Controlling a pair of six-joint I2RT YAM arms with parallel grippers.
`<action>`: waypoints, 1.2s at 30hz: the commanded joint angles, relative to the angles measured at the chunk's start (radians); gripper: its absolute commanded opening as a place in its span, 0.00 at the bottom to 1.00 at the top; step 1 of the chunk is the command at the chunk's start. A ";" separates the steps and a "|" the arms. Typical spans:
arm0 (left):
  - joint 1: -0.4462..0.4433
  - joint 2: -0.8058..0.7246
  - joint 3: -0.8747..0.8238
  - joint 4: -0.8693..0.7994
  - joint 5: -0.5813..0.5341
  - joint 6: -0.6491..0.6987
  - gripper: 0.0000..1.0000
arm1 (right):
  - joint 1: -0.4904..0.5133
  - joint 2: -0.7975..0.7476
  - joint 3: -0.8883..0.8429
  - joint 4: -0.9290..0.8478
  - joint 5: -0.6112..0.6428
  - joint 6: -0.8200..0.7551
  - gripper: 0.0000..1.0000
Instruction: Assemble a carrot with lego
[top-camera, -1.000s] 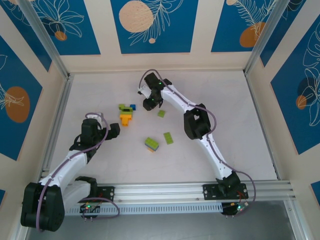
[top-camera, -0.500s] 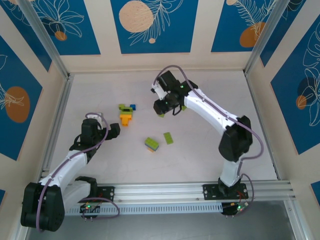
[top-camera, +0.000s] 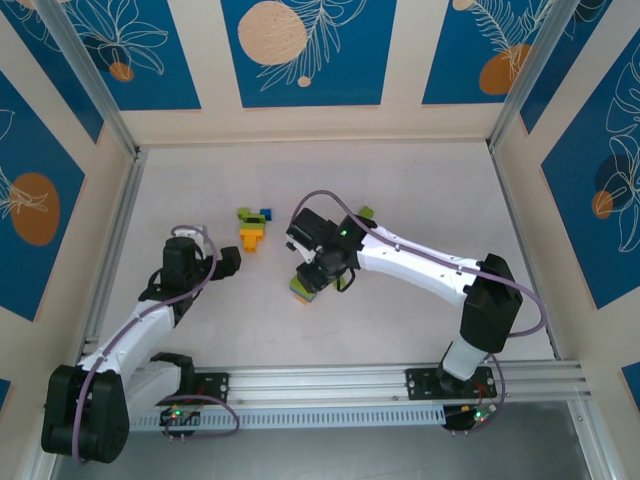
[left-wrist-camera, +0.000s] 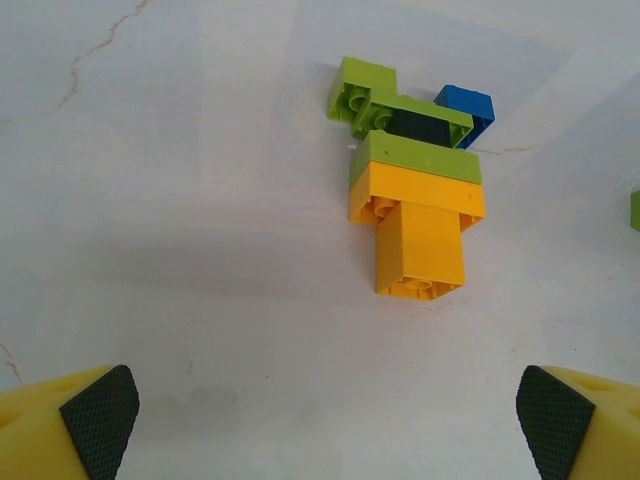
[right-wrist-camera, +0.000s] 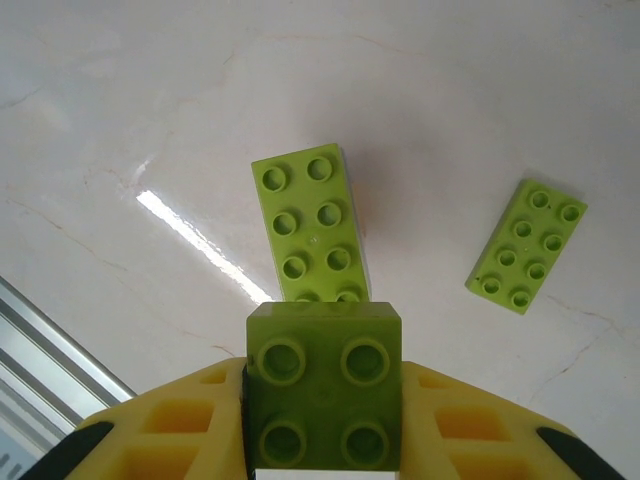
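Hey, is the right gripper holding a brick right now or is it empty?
Holding one: a green four-stud brick sits clamped between the yellow fingers of the right gripper.

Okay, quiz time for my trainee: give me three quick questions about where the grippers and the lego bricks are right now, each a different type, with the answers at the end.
1. True or false: the left gripper stands open with nothing between its fingers.
2. What does the right gripper hold? A: an orange brick. B: a lime green four-stud brick. C: a blue brick.
3. Fill in: in the right wrist view, ___ eight-stud lime bricks lie studs up on the table.
Key: 1 true; 2 B; 3 two.
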 joint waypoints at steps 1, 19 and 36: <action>0.015 -0.011 0.012 0.022 0.018 -0.012 1.00 | 0.015 -0.020 -0.028 0.023 0.007 0.044 0.32; 0.015 -0.006 0.009 0.026 0.016 -0.010 1.00 | 0.014 0.065 -0.066 0.147 -0.014 -0.023 0.31; 0.015 -0.004 0.010 0.026 0.013 -0.009 1.00 | 0.001 0.103 -0.081 0.165 -0.049 -0.049 0.31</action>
